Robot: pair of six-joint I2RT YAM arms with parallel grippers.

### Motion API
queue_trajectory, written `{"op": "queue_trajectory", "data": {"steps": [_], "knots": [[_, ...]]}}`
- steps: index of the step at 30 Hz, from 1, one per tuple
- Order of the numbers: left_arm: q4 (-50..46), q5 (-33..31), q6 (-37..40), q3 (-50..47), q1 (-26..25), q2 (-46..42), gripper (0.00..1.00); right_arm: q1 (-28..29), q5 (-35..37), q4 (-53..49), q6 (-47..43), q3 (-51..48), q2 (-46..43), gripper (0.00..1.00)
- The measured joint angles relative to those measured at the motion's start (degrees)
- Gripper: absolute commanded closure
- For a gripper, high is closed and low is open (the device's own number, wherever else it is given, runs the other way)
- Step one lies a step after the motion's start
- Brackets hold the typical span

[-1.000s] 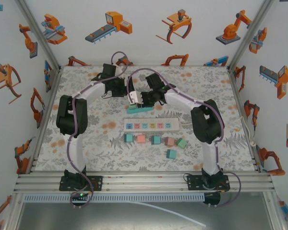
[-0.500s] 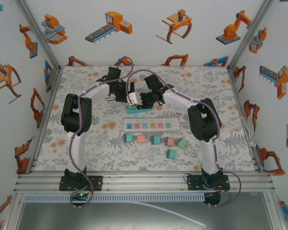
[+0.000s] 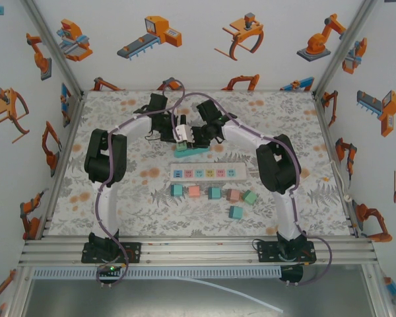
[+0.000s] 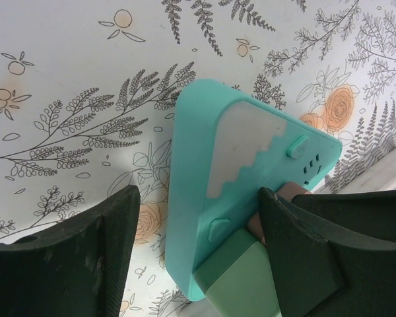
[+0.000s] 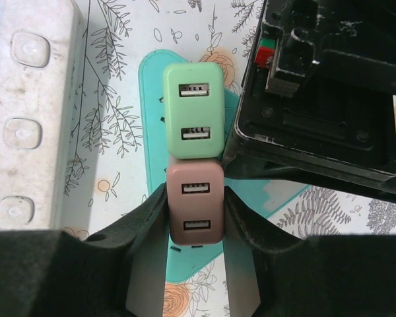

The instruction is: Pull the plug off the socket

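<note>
Nearest the arm bases, 6 loose charger cubes [image 3: 215,193] in teal, pink and green lie scattered on the floral table [image 3: 119,198]. Just beyond them is a white power strip [image 3: 208,173] with coloured sockets, lying left to right.

Farther back at the centre is the teal socket strip [image 4: 204,198], where both arms meet. 2 USB charger plugs stand on it, touching each other: a green plug [image 5: 193,112] and a mauve plug [image 5: 195,205]. The right gripper [image 5: 195,198] pinches the mauve plug, 1 finger pressed against each side. The plug sits on the teal strip, not lifted clear.

The left gripper [image 4: 199,205] is spread wide, with its fingers [image 4: 72,257] on either side of the teal strip at the end that carries the plugs. Whether they touch the strip cannot be told.

1 second ago the left gripper was already at the teal strip. It has since come down a little and still sits just beside the right gripper, and the left elbow has shifted right with it. The right elbow has drifted slightly left. The teal strip, white strip and cubes lie where they were.
</note>
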Motion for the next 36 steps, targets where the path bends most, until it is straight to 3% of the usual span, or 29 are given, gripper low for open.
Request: {"op": "queue_trajectory", "data": {"steps": [36], "knots": [[0.24, 1.68, -1.46, -1.11, 1.46, -0.09, 0.39, 1.44, 1.90, -0.52, -1.90, 0.33, -0.11, 0.83]]}}
